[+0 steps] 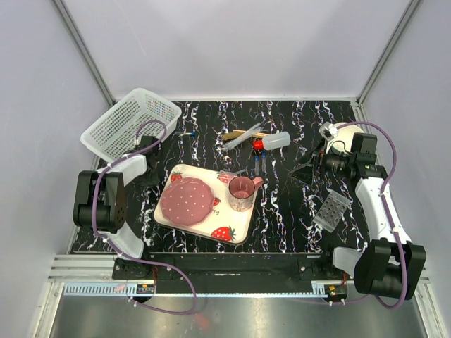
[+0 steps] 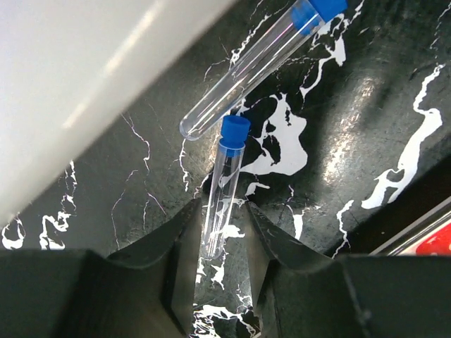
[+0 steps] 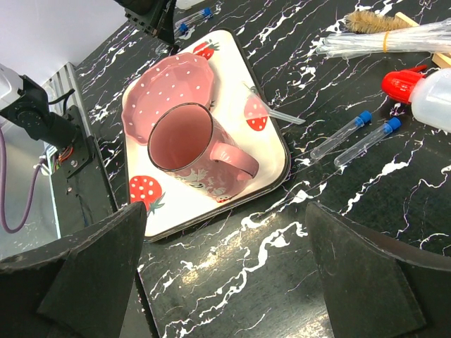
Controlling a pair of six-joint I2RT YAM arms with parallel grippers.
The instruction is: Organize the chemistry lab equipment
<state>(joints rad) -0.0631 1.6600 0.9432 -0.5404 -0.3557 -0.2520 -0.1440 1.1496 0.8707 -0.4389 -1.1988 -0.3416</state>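
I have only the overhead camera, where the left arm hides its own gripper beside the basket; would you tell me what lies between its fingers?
Observer: A clear tube with a blue cap lies flat on the table between the fingers of the left gripper, cap pointing away from the wrist.
Operator: Thank you; are the fingers pressing on it?
Observer: Not on both sides: table shows between the tube and the finger on the right of the wrist picture.
Operator: Is anything else close by?
Observer: A second blue-capped tube lies slanted just beyond that cap.
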